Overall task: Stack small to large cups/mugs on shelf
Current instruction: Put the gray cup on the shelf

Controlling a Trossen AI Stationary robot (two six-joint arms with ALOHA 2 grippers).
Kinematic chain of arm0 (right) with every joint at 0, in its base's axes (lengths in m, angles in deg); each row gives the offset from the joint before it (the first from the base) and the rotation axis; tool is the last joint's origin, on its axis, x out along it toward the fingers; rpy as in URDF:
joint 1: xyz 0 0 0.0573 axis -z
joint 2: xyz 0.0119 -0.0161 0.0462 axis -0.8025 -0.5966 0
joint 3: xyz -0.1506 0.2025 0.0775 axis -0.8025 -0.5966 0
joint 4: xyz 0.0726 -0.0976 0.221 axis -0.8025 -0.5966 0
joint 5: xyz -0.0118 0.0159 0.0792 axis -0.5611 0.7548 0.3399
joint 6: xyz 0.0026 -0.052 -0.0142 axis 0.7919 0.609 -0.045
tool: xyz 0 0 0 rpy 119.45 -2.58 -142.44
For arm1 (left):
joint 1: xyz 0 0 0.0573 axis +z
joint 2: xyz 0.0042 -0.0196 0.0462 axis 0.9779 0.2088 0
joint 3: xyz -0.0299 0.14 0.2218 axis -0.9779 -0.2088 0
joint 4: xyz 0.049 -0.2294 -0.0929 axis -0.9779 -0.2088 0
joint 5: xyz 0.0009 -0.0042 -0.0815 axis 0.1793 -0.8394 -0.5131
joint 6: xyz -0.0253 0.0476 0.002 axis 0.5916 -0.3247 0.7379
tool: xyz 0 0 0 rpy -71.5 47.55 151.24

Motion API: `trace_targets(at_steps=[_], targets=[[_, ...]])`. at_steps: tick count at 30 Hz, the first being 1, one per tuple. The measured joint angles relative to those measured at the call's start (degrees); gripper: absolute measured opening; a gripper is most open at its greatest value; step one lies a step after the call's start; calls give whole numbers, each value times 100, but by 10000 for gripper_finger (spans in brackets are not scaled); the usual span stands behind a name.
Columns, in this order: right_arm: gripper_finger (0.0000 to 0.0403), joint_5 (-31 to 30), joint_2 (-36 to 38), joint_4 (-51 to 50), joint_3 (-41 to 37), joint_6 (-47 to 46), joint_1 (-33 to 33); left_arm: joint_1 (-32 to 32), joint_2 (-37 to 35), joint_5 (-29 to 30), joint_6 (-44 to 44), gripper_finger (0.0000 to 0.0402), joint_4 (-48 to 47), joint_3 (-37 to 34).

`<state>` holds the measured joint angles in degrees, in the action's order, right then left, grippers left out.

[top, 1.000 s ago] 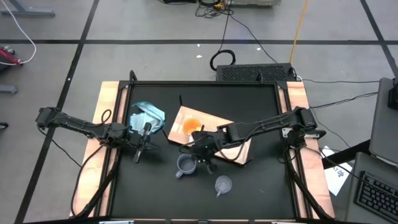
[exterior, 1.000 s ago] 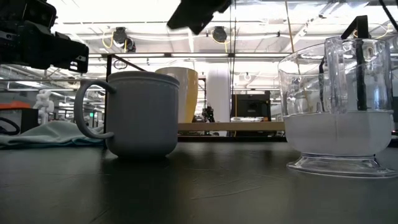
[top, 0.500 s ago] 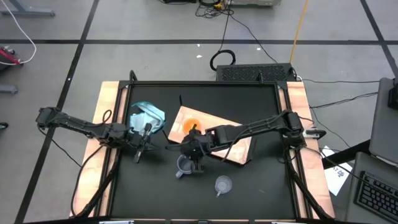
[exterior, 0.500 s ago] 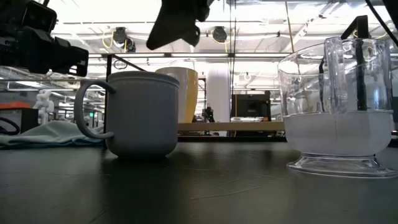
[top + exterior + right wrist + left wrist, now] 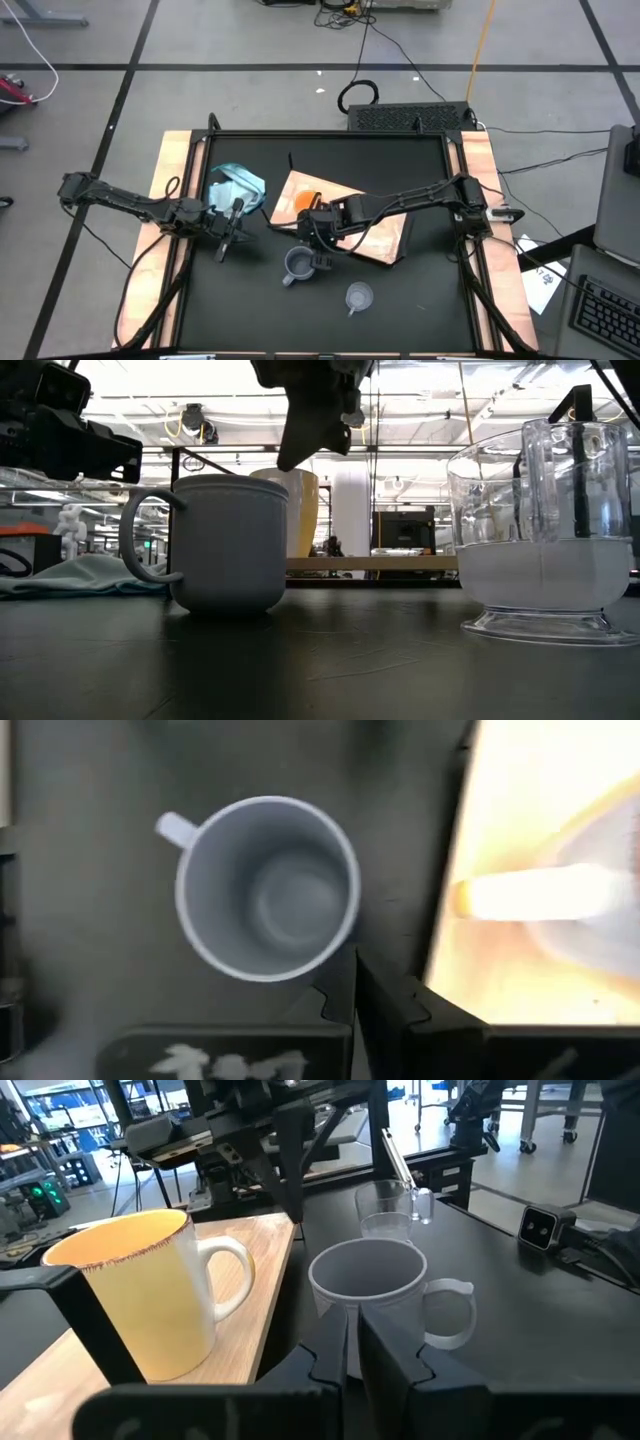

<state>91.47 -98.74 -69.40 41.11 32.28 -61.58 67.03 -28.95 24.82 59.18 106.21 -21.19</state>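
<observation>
The blue-grey mug [image 5: 297,264] stands upright on the black table, its handle [image 5: 176,827] toward the near left. My right gripper [image 5: 355,982] is shut and points down just above the mug's rim on the board side; in the low view [image 5: 288,458] its tip stands a little clear of the rim. The orange mug [image 5: 305,201] stands on the light-wood shelf board [image 5: 375,240]. The clear cup [image 5: 358,296] stands near the front. My left gripper [image 5: 224,247] is shut and empty, left of the mugs, clear of the table.
A teal-blue cloth [image 5: 238,185] lies at the far left of the table, behind my left gripper. The board lies slanted across the table's middle. Light-wood rails [image 5: 170,200] run along the table's left and right sides. Bare black table lies in front of the clear cup.
My right gripper has moved from the board's near edge toward the blue-grey mug, gone down and tipped to point downward, ending just above the mug's rim. The mugs, the cup and the board have stayed where they were.
</observation>
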Motion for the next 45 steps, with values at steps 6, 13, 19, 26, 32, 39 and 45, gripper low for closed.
trace_targets(at_steps=[6, 13, 19, 26, 32, 39, 45], targets=[[1, 205, 0, 38, 0, 133, -85, 0, 0, 0, -3, 31, -11, 0], [49, 434, 0, 180, -2, 160, -164, 2, 0, 0, -1, 31, -166, 0], [123, 660, 0, 425, -4, -102, -166, 0, 0, 0, 6, 31, -218, 0], [189, 631, -35, 284, -4, -940, -42, 2, 0, 0, 6, 31, -222, 0], [200, 500, -42, 80, -11, -1346, 91, 1, 0, -2, -7, 31, -259, 0], [190, 500, -82, 4, -11, -1572, 144, 2, 0, -2, -12, 31, -290, 0], [185, 665, -333, -18, -11, -1695, 140, 2, 0, -4, -66, 31, -301, 0]])
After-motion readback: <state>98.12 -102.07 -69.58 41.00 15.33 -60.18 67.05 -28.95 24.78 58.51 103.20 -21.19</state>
